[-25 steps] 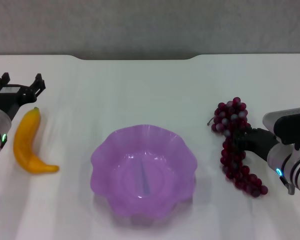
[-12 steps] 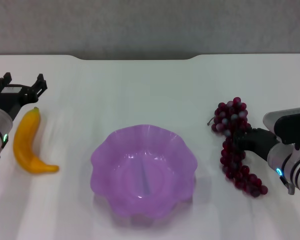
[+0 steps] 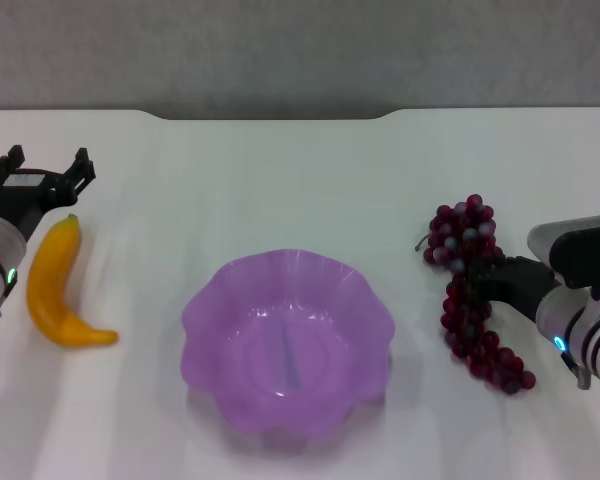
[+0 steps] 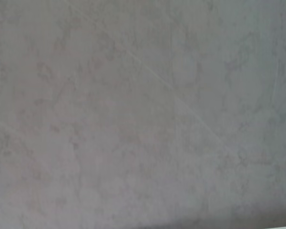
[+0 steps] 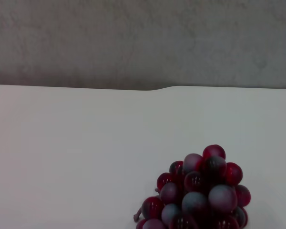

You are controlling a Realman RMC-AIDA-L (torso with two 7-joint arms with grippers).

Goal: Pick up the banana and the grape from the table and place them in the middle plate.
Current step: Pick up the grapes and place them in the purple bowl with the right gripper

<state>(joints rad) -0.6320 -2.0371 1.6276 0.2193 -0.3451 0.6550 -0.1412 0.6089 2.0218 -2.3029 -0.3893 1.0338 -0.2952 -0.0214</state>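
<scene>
- A white table (image 3: 280, 170) seen from the robot's head camera, with a translucent purple plate (image 3: 212, 300) with a wavy rim near the front centre. The plate holds nothing yet.
- The banana (image 3: 55, 285) lies flat on the table on the robot's left, well apart from the plate, its darker tip pointing toward the back edge.
- The left gripper (image 3: 42, 170) sits just behind the banana's tip, above the table, its two dark fingers (image 3: 78, 168) spread wide and holding nothing.
- The grape bunch (image 3: 472, 290) lies on the robot's right, running from back to front, near the plate but not touching it.
- The right gripper (image 3: 490, 280) reaches in from the right edge and meets the middle of the bunch. Its tips are lost among the grapes, so I cannot tell whether it has closed on them.
- The right wrist camera shows the rear end of the bunch close up, resting on the table.
- The left wrist camera shows only a plain grey surface.
- Judged from this, the work is at the picking stage: neither fruit is lifted.
- Next, the right arm would need to lift the bunch over the wavy rim; the left would need to come down across the banana's middle.
</scene>
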